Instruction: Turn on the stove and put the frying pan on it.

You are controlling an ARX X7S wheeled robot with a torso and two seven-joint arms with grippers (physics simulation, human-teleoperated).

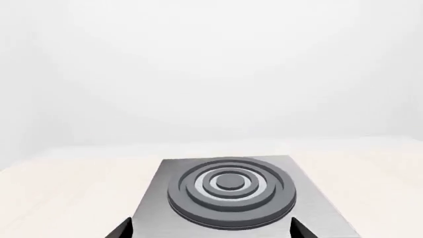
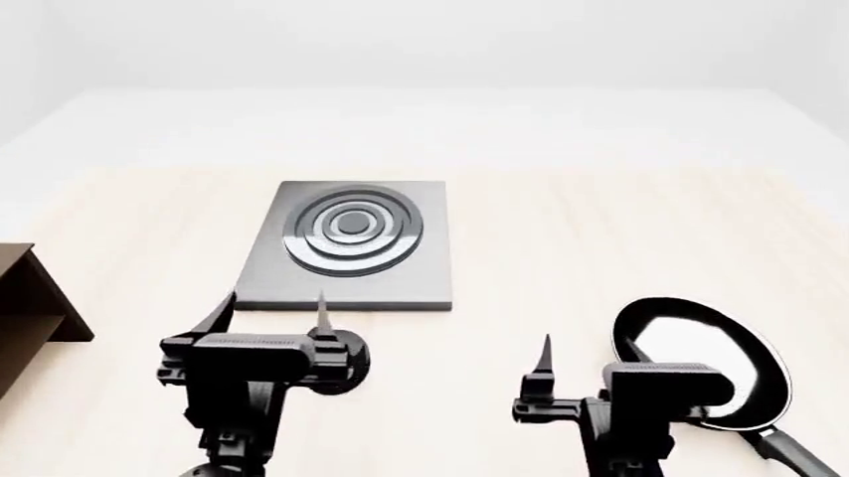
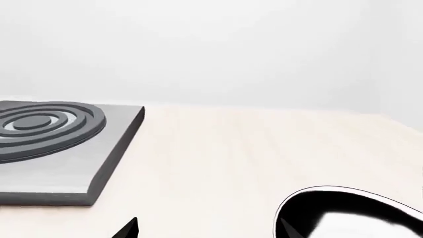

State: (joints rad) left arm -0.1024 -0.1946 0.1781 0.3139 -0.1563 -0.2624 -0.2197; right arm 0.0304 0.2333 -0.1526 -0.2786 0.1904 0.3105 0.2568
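The stove (image 2: 352, 243) is a dark-grey square plate with raised rings, lying flat on the pale table; it also shows in the left wrist view (image 1: 228, 191) and the right wrist view (image 3: 53, 144). A small round black knob (image 2: 350, 362) peeks out beside my left gripper's body. My left gripper (image 2: 272, 316) is open and empty, just short of the stove's near edge. The frying pan (image 2: 703, 363) lies at the near right, its handle (image 2: 792, 454) pointing toward me; it also shows in the right wrist view (image 3: 357, 218). My right gripper (image 2: 591, 363) is open and empty, one finger over the pan's left rim.
A brown wooden shelf (image 2: 27, 298) stands at the table's left edge. Bare table (image 2: 558, 238) lies between the stove and the pan and beyond them to the far edge.
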